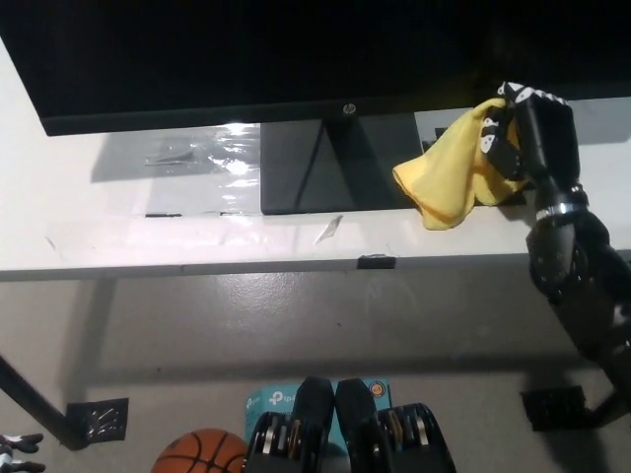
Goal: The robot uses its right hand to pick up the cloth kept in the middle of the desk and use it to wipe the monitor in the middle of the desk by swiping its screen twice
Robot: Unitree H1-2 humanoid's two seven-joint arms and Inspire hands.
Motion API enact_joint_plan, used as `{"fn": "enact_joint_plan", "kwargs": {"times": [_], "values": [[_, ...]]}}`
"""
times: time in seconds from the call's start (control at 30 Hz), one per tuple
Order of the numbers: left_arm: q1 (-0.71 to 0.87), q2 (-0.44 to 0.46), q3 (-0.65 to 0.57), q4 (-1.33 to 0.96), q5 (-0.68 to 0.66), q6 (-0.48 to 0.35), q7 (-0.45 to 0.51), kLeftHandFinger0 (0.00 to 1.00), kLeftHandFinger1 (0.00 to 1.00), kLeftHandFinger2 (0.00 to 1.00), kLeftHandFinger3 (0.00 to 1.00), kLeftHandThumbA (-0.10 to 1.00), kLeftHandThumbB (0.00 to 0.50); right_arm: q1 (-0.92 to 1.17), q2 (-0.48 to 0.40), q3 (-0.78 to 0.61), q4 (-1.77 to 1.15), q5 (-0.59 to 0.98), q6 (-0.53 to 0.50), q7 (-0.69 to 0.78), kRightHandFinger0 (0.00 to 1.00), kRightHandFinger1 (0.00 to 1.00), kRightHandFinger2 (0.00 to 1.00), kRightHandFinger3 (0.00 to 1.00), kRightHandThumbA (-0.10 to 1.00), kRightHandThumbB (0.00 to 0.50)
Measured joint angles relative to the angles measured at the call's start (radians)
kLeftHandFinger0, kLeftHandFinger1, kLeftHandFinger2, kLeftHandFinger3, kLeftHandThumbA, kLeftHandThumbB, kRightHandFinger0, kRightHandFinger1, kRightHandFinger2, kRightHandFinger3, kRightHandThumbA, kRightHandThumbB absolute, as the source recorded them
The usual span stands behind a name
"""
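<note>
Gripping yellow cloth [449, 180] — right hand [523, 138], near monitor [296, 59].

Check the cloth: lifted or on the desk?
Lifted: the yellow cloth hangs bunched from the right hand, below the monitor.

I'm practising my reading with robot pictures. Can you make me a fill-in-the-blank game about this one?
1. The cloth in the black right hand is coloured ____.
2. The monitor stands on a white ____.
3. On the floor at the lower left lies an orange ____.
4. The hand holding the cloth is the robot's ____ hand.

Missing words: yellow; desk; basketball; right
</note>
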Motion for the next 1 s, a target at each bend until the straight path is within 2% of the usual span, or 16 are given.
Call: {"fn": "enact_joint_plan", "kwargs": {"times": [0.07, 0.17, 0.2, 0.23, 0.27, 0.3, 0.33, 0.37, 0.4, 0.43, 0.47, 0.6, 0.63, 0.83, 0.93, 1.0], "values": [[0.0, -0.001, 0.001, 0.0, 0.0, 0.0, 0.0, 0.45, 0.49, 0.67, 0.82, 0.46, 0.104, -0.013, 0.004, 0.01, 0.025, -0.004, 0.031, 0.026, 0.0, 0.15, 0.48, 0.26, -0.1, 0.111], [0.0, -0.002, 0.003, 0.0, 0.0, 0.0, 0.0, 0.44, 0.49, 0.67, 0.82, 0.47, 0.11, -0.014, 0.009, 0.023, 0.056, -0.005, 0.085, 0.085, 0.0, 0.21, 0.54, 0.32, -0.1, 0.089], [0.0, -0.002, 0.003, 0.0, 0.0, 0.0, 0.0, 0.44, 0.49, 0.66, 0.81, 0.46, 0.106, -0.012, 0.011, 0.025, 0.059, -0.004, 0.102, 0.107, 0.3, 0.5, 0.73, 0.61, -0.1, 0.08], [0.001, -0.003, 0.003, 0.0, 0.0, 0.0, 0.0, 0.44, 0.49, 0.66, 0.81, 0.46, 0.113, -0.011, 0.011, 0.027, 0.061, -0.003, 0.124, 0.133, 0.39, 0.59, 0.78, 0.71, -0.1, 0.024], [0.001, -0.003, 0.004, 0.0, 0.0, 0.0, 0.0, 0.44, 0.49, 0.66, 0.81, 0.46, 0.113, -0.01, 0.011, 0.029, 0.06, -0.003, 0.139, 0.155, 0.43, 0.59, 0.75, 0.73, -0.1, 0.036], [0.0, -0.003, 0.004, 0.0, 0.0, 0.0, 0.0, 0.43, 0.48, 0.64, 0.8, 0.46, 0.107, -0.01, 0.011, 0.03, 0.058, -0.003, 0.156, 0.176, 0.6, 0.69, 0.81, 1.0, 0.12, 0.088], [0.0, -0.004, 0.004, 0.001, 0.0, 0.0, 0.0, 0.43, 0.48, 0.64, 0.8, 0.46, 0.107, -0.008, 0.01, 0.033, 0.048, -0.003, 0.172, 0.199, 0.6, 0.67, 0.79, 1.0, 0.15, 0.087], [0.0, -0.004, 0.004, 0.001, 0.0, 0.0, 0.0, 0.42, 0.48, 0.65, 0.8, 0.46, 0.108, -0.005, 0.009, 0.034, 0.037, -0.003, 0.181, 0.213, 0.64, 0.74, 0.87, 1.0, 0.4, 0.154], [0.0, -0.005, 0.003, 0.002, 0.0, 0.0, 0.0, 0.42, 0.48, 0.66, 0.8, 0.47, 0.122, 0.002, 0.008, 0.036, 0.011, -0.003, 0.2, 0.241, 0.7, 0.88, 1.0, 1.0, 0.51, 0.18], [0.0, -0.006, 0.003, 0.003, 0.0, 0.001, 0.0, 0.42, 0.48, 0.67, 0.79, 0.47, 0.123, 0.01, 0.007, 0.037, -0.015, -0.003, 0.214, 0.263, 0.81, 1.0, 1.0, 1.0, 0.57, 0.208], [0.0, -0.006, 0.003, 0.004, 0.0, 0.001, 0.0, 0.42, 0.48, 0.67, 0.79, 0.48, 0.125, 0.018, 0.006, 0.04, -0.04, -0.002, 0.229, 0.286, 0.97, 1.0, 1.0, 1.0, 0.61, 0.229], [-0.002, -0.009, 0.003, 0.004, 0.0, 0.001, 0.0, 0.41, 0.47, 0.65, 0.79, 0.47, 0.123, 0.054, 0.001, 0.045, -0.149, -0.001, 0.288, 0.368, 1.0, 1.0, 1.0, 1.0, 0.69, 0.258], [-0.002, -0.01, 0.003, 0.004, 0.0, 0.001, 0.0, 0.42, 0.48, 0.65, 0.8, 0.49, 0.119, 0.067, -0.003, 0.045, -0.193, 0.0, 0.308, 0.393, 1.0, 1.0, 1.0, 1.0, 0.77, 0.294], [-0.001, -0.016, 0.003, 0.005, 0.0, 0.001, 0.0, 0.42, 0.47, 0.64, 0.78, 0.51, 0.14, 0.143, -0.019, 0.049, -0.421, 0.0, 0.408, 0.513, 1.0, 1.0, 1.0, 1.0, 0.94, 0.423], [-0.002, -0.017, 0.003, 0.006, 0.0, 0.001, 0.0, 0.4, 0.46, 0.66, 0.79, 0.51, 0.131, 0.176, -0.025, 0.05, -0.52, -0.001, 0.461, 0.585, 1.0, 1.0, 1.0, 1.0, 0.94, 0.41], [-0.002, -0.017, 0.003, 0.006, 0.0, 0.001, 0.0, 0.41, 0.48, 0.65, 0.79, 0.5, 0.131, 0.193, -0.031, 0.05, -0.585, 0.0, 0.497, 0.629, 1.0, 1.0, 1.0, 1.0, 0.89, 0.331]]}}
